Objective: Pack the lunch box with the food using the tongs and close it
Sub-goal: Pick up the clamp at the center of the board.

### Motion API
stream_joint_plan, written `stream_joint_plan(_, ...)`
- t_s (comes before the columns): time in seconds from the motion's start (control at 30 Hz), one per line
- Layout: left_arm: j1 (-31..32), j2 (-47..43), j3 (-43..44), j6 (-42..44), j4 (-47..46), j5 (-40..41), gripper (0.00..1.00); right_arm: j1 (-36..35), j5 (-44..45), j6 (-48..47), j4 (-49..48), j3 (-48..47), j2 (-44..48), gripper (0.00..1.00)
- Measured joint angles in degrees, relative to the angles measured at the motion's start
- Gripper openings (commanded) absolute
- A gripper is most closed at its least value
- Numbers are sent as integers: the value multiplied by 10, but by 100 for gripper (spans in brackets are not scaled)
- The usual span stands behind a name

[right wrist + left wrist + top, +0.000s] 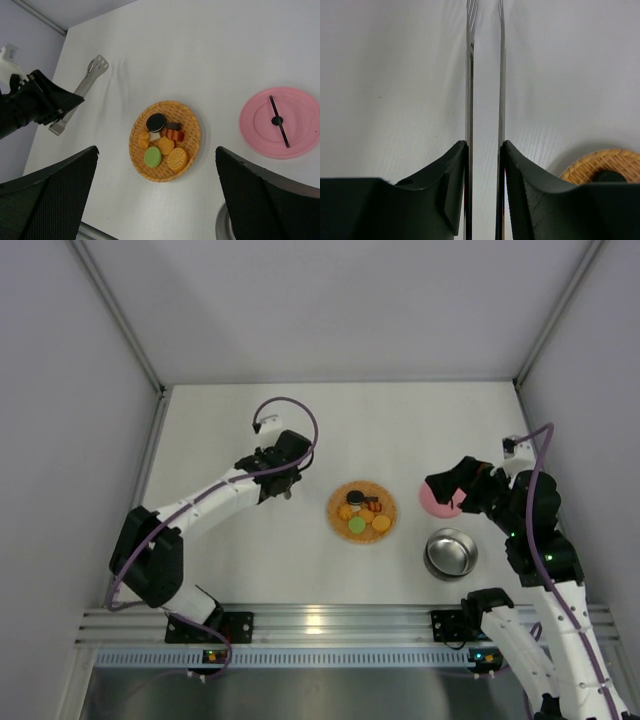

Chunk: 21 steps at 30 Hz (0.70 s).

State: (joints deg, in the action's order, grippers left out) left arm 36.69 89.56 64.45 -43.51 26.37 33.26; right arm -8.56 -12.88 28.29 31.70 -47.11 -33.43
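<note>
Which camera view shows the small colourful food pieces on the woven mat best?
Right wrist: the bite-size food pieces lie unobstructed on the round woven orange-brown mat, each one distinct. Top external shows them all, but small; left wrist catches little beyond the mat's edge.

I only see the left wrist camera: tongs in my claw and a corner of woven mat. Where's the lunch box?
Observer: The steel bowl stands right of the mat, nearer the arm bases.
Operator: Lid on?
Observer: No, the pink lid lies flat on the table, just beyond the bowl.
Operator: Right claw?
Observer: The right claw is open and empty, up by the lid.
</note>
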Motion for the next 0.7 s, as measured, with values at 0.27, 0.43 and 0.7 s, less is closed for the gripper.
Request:
stream_joint_plan(0.27, 0, -86, -16, 55, 59, -49, 41, 0, 5, 2, -1, 10, -2, 100)
stream_joint_plan(0.43, 5, -134, -16, 104, 98, -99, 41, 0, 15, 1, -1, 10, -2, 99)
stream_joint_plan(0.7, 34, -193, -16, 165, 154, -184, 42, 0, 26, -2, 1, 10, -2, 99)
